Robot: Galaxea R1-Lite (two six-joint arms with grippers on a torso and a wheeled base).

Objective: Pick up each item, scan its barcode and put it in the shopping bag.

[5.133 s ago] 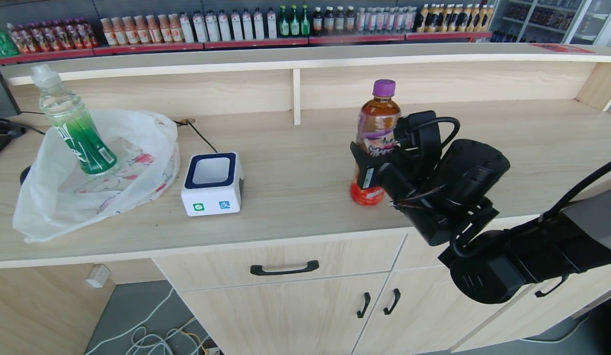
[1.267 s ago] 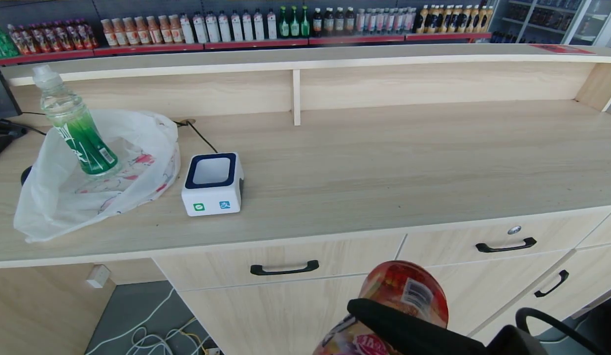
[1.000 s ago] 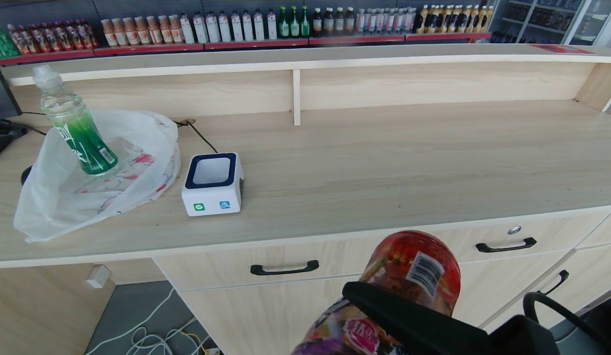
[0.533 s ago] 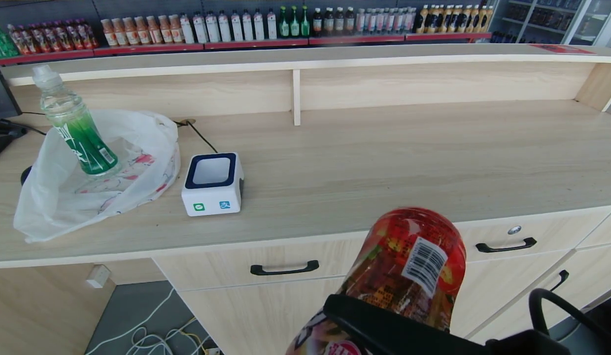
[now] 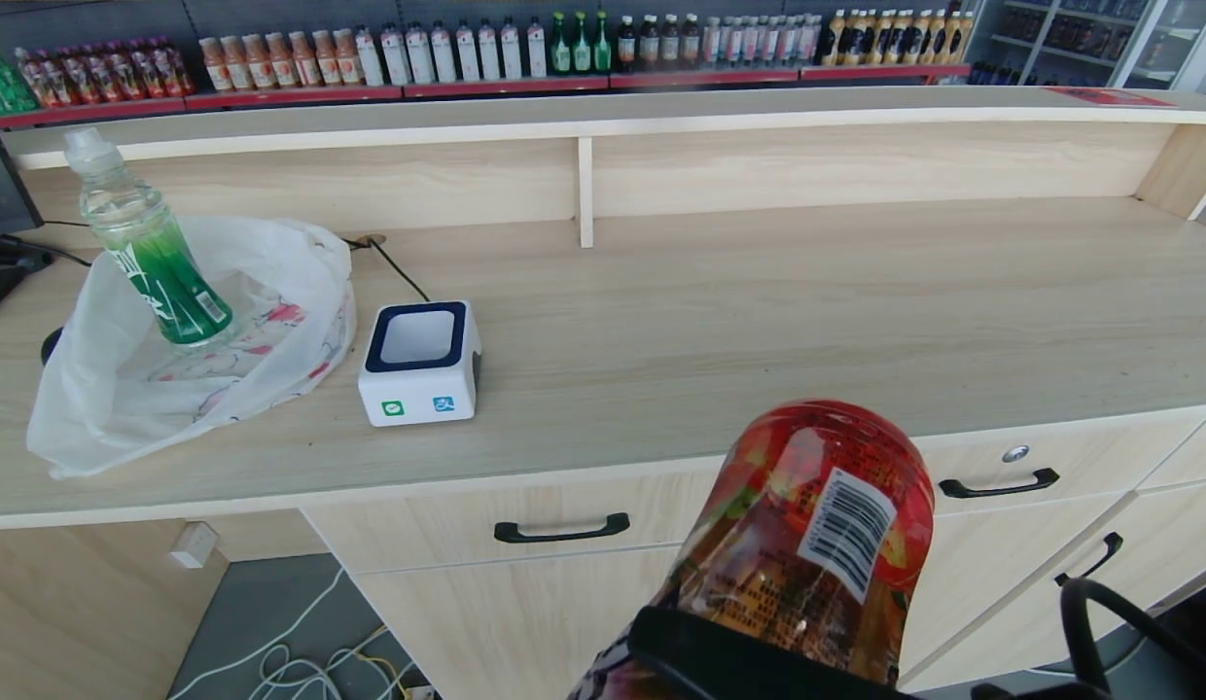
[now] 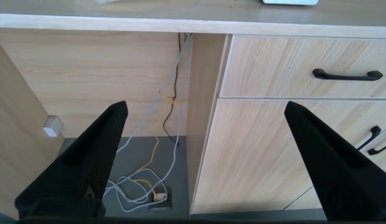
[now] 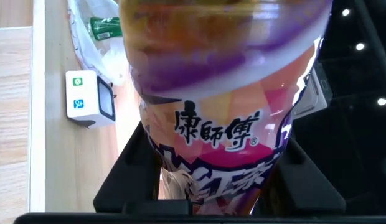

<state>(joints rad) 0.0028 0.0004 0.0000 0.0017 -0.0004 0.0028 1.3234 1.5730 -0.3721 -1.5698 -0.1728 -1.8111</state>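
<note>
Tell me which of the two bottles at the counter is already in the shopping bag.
The green-labelled bottle, leaning in the white shopping bag beside the scanner. The red-labelled bottle is gripped in the right tool.

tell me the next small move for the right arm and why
Probably carry the tea bottle left, over the scanner, turning its barcode downward: the jaws hold it off the counter, barcode facing up, and the scanner's window faces up.
</note>
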